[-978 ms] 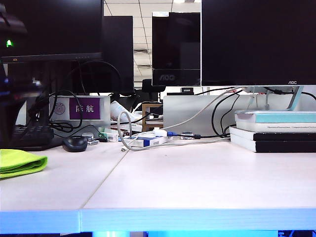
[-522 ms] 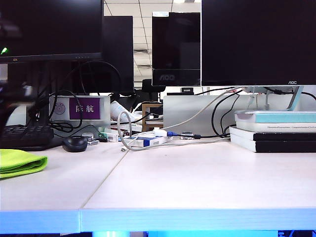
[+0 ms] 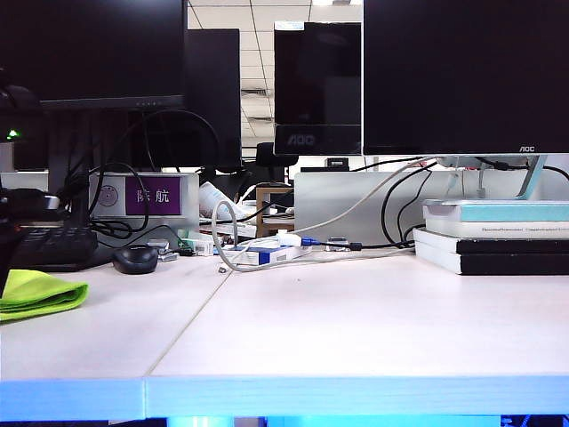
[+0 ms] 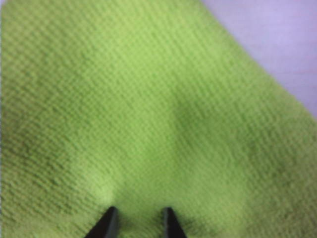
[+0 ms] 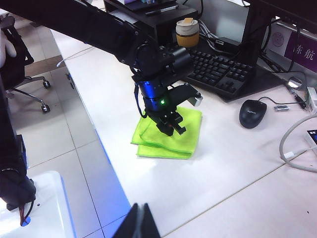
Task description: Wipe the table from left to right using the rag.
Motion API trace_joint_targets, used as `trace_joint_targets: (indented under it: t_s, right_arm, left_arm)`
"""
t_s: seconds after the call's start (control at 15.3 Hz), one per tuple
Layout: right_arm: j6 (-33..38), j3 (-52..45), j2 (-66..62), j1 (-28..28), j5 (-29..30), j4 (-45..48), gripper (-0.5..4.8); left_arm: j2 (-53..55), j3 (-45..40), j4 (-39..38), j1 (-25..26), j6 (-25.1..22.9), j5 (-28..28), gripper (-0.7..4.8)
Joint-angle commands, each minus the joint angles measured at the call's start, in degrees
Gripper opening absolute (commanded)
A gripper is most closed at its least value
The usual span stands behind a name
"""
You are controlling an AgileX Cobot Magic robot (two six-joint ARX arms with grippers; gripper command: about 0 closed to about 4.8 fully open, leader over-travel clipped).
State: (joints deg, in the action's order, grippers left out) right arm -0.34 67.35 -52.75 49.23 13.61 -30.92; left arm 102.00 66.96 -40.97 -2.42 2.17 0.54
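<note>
Rag (image 5: 171, 133) sits at your surface's (image 3: 356, 329) left front edge; left tool (image 4: 137, 223) half-spread over it, right tool (image 5: 139, 221) pressed together, open room rightward.

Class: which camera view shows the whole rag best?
The right wrist view: the whole folded rag lies on the table beneath the left tool. The left wrist view shows only weave; the exterior view shows one end.

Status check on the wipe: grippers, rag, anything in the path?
Left gripper open, fingertips at the rag. Right gripper shut, parked off the table edge. Mouse, cables beyond the rag.
</note>
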Motion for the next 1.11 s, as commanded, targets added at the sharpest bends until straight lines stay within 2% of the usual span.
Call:
trace_joint_targets:
  t_s: [0.07,0.13,0.39,0.52,0.85,1.11]
  right_arm:
    - [-0.09,0.26,0.15,0.07,-0.02,1.2,-0.01]
    - [-0.11,0.26,0.15,0.07,-0.02,1.22,-0.01]
    - [-0.13,0.26,0.15,0.07,-0.87,1.44,-0.01]
    - [-0.09,0.26,0.15,0.07,-1.09,0.74,-0.01]
    - [0.76,0.28,0.17,0.07,-2.32,-1.92,-0.01]
    - [0.74,0.28,0.22,0.07,-4.74,-3.85,-0.01]
  left_arm:
    - [1.62,-0.68,-0.87,-0.09,-1.66,-0.87,0.23]
    - [1.57,-0.68,-1.95,-0.13,-3.85,-1.38,-0.06]
    - [1.6,-0.68,-7.39,-0.74,-9.53,-4.46,-0.06]
    - [1.57,-0.68,-9.79,-2.75,-12.57,-4.52,-0.06]
    - [1.57,-0.68,-10.38,-7.23,-12.92,-6.88,-0.06]
    - [1.57,-0.66,-9.92,-11.32,-13.42,-11.39,-0.06]
